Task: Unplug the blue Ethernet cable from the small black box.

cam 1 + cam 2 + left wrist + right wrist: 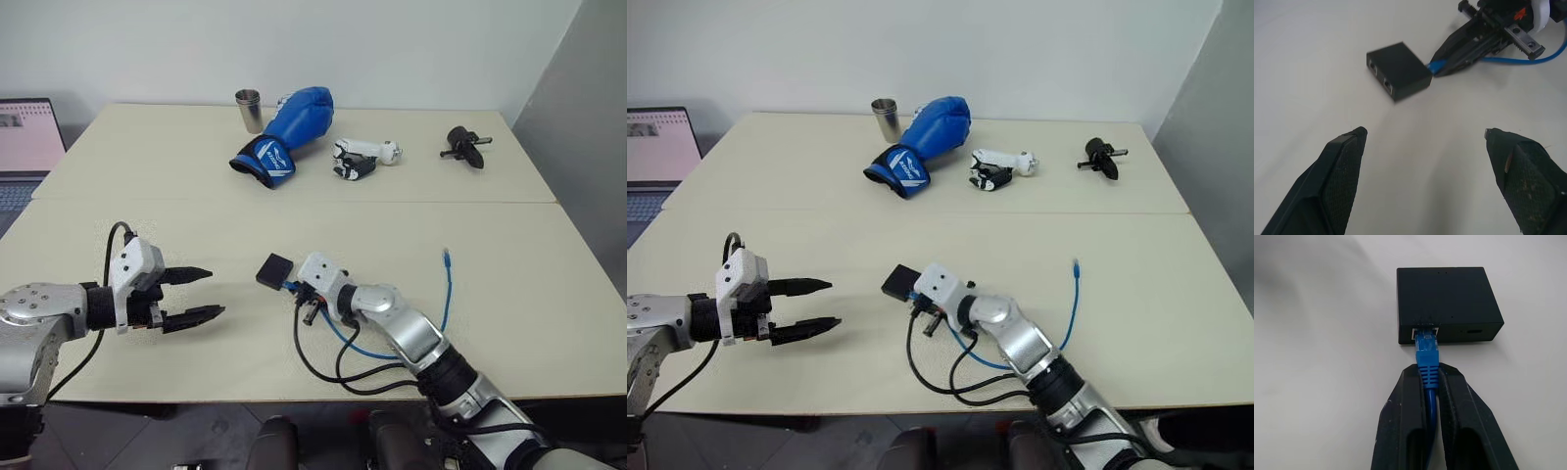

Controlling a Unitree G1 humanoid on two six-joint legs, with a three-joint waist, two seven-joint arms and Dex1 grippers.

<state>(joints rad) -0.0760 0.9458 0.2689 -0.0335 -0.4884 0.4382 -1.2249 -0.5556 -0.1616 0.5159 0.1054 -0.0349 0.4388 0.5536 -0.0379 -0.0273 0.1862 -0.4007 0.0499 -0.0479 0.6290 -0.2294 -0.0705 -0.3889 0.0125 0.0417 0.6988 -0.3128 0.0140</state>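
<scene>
You can read no text here. The boxing glove (290, 132) at the far side of the tabletop (549, 294) carries white lettering on its cuff, and the laptop screen (27, 135) at far left shows content, both illegible.

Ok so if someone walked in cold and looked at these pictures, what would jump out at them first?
Probably the right gripper near the table's front edge, shut on the blue Ethernet cable just behind its plug, which still sits in the small black box. Next, the left gripper open over bare table to the box's left. At the far side, a big blue boxing glove lies beside a metal cup.
</scene>
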